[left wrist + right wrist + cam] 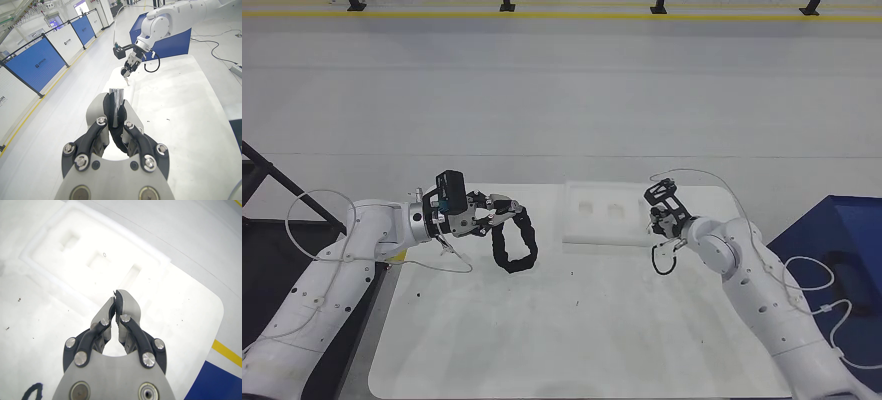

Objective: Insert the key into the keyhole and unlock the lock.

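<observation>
My left gripper [115,106] is shut on the lock [117,94], a chrome cylinder standing up between the black pads. Its black cable loop [514,245] hangs below the left gripper [497,212] over the table's left part. Across the table, my right gripper [125,73] is shut on a small silver key [127,81] that dangles from its tips above the foam tray. In the right wrist view the fingers [121,302] are pressed together over the tray's near edge, and the key is hidden between them. The key and the lock are well apart.
A white foam tray [43,228] with small square pockets lies at the table's far middle [602,235]. The white table [572,330] is bare in front. A blue cabinet [832,240] stands off the table's right side.
</observation>
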You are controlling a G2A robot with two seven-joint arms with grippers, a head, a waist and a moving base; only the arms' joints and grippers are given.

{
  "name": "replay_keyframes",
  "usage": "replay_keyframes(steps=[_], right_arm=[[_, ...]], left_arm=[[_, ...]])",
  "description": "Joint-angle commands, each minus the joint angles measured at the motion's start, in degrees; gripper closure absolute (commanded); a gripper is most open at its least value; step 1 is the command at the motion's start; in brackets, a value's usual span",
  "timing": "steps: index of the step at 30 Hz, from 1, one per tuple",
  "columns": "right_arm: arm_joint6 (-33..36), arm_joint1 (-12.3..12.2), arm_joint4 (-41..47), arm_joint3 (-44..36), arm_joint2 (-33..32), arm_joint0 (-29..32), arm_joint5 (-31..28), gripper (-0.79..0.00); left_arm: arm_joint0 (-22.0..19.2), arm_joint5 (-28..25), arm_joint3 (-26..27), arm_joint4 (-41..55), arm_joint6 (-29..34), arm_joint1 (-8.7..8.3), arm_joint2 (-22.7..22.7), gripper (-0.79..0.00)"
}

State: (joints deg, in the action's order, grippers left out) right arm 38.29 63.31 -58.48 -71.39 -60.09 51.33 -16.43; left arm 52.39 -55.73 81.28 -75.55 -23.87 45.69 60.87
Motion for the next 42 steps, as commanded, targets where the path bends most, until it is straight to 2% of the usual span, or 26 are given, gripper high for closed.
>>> replay_keyframes(steps=[1,24,25,26,27,29,31,34,39,42], right_arm=[[0.1,0.0,0.0,0.1,-0.1,0.1,-0.1,0.0],[-0.7,1.8,-0.6,7.1,2.7,-2.4,0.2,0.0],[-0.8,1.8,-0.6,7.3,2.8,-2.5,0.5,-0.028],[-0.9,1.9,-0.4,7.4,2.8,-2.5,0.7,-0.249],[-0.9,2.0,-0.4,7.5,2.8,-2.7,0.7,-0.376],[-0.6,2.1,0.1,7.2,2.6,-2.9,1.0,-0.486],[0.1,2.2,2.2,6.5,2.1,-2.8,0.9,-0.468],[3.4,2.3,5.7,5.3,1.4,-2.8,1.4,-0.379],[9.5,2.5,7.1,3.6,1.6,-3.4,4.1,-0.363],[12.4,2.8,8.7,3.1,1.9,-3.7,5.6,-0.32]], left_arm=[[0.0,0.0,0.0,0.0,0.0,0.0,0.0,0.0],[0.0,0.0,0.0,0.0,0.0,0.0,0.0,0.0],[0.0,0.0,0.0,0.0,0.0,0.0,0.0,0.0],[0.0,0.0,0.0,0.0,0.0,0.0,0.0,0.0],[0.0,0.0,0.0,0.0,0.0,0.0,0.0,0.0],[0.0,0.0,0.0,0.0,0.0,0.0,0.0,0.0],[0.0,0.0,0.0,0.0,0.0,0.0,0.0,0.0],[0.0,0.0,0.0,0.0,0.0,0.0,0.0,0.0],[0.0,0.0,0.0,0.0,0.0,0.0,0.0,0.0],[0.0,0.0,0.0,0.0,0.0,0.0,0.0,0.0]])
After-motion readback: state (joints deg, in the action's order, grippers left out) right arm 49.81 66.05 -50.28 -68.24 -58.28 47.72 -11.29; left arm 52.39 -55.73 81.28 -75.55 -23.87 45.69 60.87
